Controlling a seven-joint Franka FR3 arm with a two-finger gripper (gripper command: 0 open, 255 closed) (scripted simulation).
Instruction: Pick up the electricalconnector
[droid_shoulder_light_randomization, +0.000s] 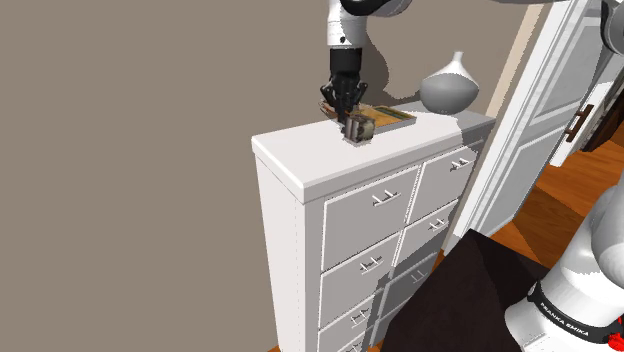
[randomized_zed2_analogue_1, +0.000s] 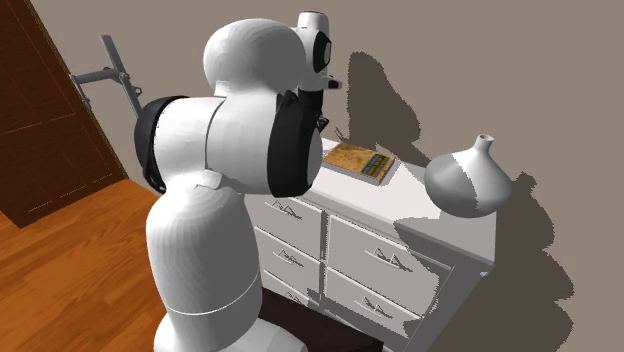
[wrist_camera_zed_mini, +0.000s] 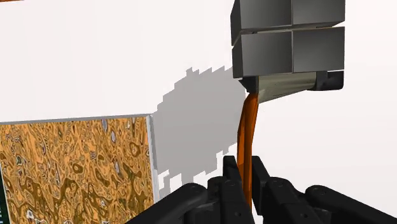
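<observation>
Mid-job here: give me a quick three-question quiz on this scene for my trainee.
1. True or false: the end effector is shut on the orange strip of the electrical connector.
2. Multiple choice: what lies beside the connector on the white dresser? A) a patterned book B) a mug C) a lamp
3. Short answer: which grey thing stands on the dresser beyond the book?

Key: 1 true; 2 A; 3 the vase.

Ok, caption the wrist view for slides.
End effector clasps the orange lead of a grey electrical connector, beside a patterned book on a white dresser.
</observation>
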